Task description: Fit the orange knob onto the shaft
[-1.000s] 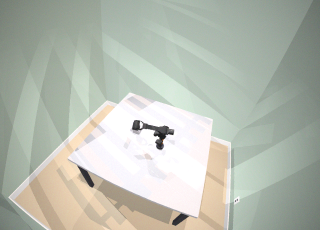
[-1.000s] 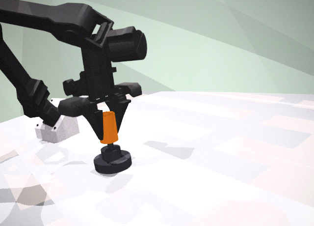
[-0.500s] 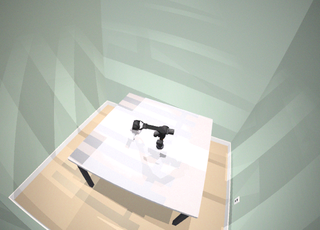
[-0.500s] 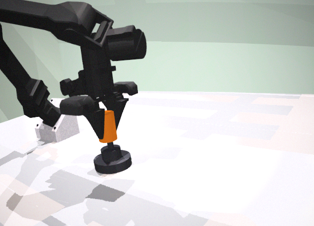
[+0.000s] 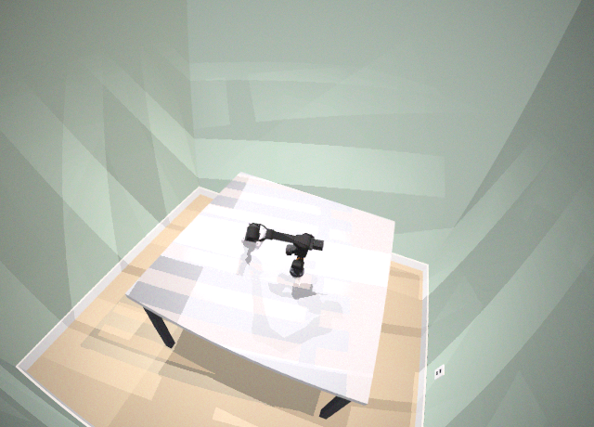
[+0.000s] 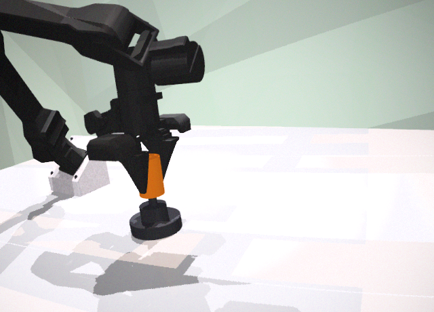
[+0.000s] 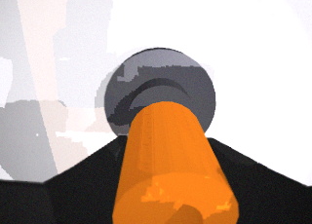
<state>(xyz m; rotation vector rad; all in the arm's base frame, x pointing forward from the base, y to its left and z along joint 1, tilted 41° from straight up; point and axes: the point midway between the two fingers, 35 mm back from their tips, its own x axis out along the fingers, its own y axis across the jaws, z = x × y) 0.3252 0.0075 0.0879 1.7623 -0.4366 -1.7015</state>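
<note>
The orange knob [image 6: 155, 179] [image 7: 168, 146] is a tapered cylinder, wide end down, upright between my fingers. My gripper [image 6: 152, 186] is shut on it. The dark round pedestal [image 6: 156, 230] [image 7: 161, 58] stands on the table, with a narrower raised hub [image 6: 154, 213] on top. A short piece of the dark shaft [image 6: 152, 201] shows between the knob's lower rim and the hub, so the knob sits above the hub with a gap. The shaft's top and its flat side are hidden by the knob. In the top view the pedestal [image 5: 297, 271] is small, below the gripper.
The white table [image 5: 230, 307] [image 6: 298, 203] bears the arm and the pedestal. The arm's pale base block [image 6: 91, 178] stands behind and left of the pedestal in the exterior view. Grey shadows fall across the table top.
</note>
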